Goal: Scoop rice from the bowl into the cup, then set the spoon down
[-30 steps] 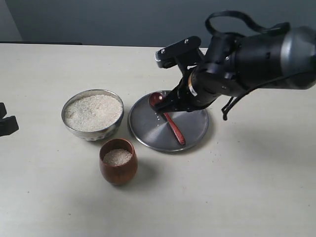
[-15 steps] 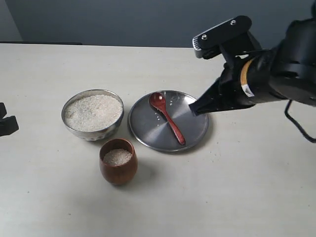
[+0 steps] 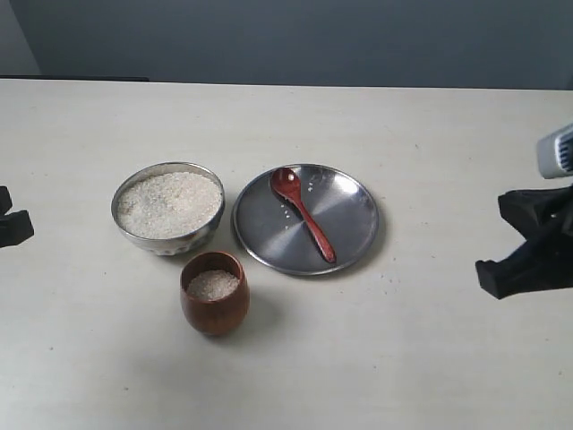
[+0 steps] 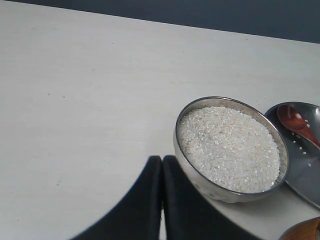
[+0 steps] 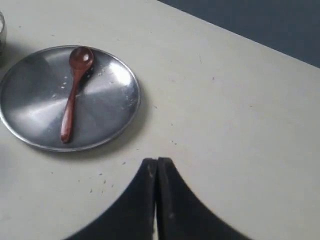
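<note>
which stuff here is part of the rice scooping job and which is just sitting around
Part of the job:
rice
bowl
cup
spoon

Just sitting around:
steel plate, though the spoon lies on it
loose grains on that plate

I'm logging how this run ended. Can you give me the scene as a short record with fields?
spoon: lies on the plate, held by neither pincer
plate: steel, right of the bowl in the exterior view
bowl: nearly full of rice
cup: upright, partly filled with rice, near the bowl
left pincer: shut, empty
right pincer: shut, empty, apart from the plate
task state: looks finished
</note>
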`<state>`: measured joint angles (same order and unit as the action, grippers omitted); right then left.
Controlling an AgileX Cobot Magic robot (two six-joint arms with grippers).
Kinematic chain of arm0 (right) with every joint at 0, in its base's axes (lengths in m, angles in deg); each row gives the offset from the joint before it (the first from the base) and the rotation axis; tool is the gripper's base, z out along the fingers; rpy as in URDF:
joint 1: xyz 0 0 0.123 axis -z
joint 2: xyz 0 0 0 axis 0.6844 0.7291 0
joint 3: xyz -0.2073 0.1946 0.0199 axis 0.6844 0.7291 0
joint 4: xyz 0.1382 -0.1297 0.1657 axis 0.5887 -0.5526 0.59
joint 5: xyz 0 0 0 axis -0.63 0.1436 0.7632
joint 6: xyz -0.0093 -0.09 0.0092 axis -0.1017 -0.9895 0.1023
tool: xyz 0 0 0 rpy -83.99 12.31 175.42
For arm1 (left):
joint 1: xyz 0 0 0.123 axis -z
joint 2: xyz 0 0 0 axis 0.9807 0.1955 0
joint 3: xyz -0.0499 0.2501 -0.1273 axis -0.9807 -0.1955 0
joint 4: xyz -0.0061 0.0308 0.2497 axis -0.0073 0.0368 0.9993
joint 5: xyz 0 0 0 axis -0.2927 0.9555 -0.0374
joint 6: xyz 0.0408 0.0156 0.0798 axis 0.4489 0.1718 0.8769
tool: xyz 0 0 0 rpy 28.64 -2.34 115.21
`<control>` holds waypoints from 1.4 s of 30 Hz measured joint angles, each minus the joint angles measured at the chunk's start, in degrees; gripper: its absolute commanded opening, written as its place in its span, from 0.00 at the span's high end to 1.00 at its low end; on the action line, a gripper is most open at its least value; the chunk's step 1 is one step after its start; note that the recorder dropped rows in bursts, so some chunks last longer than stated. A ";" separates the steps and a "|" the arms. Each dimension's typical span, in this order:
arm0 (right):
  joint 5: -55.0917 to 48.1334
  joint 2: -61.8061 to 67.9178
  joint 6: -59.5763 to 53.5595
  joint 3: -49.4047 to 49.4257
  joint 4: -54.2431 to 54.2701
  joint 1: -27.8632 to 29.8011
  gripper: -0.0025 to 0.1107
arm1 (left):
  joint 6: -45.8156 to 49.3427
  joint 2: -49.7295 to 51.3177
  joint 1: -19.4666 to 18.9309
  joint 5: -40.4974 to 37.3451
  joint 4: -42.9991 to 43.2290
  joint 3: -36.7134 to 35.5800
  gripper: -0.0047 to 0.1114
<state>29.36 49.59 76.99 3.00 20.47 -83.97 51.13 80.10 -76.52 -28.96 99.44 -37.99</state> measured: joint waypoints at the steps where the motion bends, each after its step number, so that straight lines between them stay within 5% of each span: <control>1: 0.23 -2.33 0.70 0.98 0.00 0.00 0.98 | 0.00 0.00 0.00 0.00 0.00 0.00 0.96; 29: -7.58 -11.48 1.65 1.88 4.35 0.20 0.98 | 0.00 0.00 0.00 -0.10 0.00 0.00 0.96; 42: -6.99 -25.84 1.78 1.88 14.82 13.68 0.98 | 0.00 0.00 0.00 -0.22 0.00 0.00 0.96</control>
<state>22.37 23.75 78.76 4.88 35.29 -70.28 51.13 80.10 -76.52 -29.18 99.44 -37.99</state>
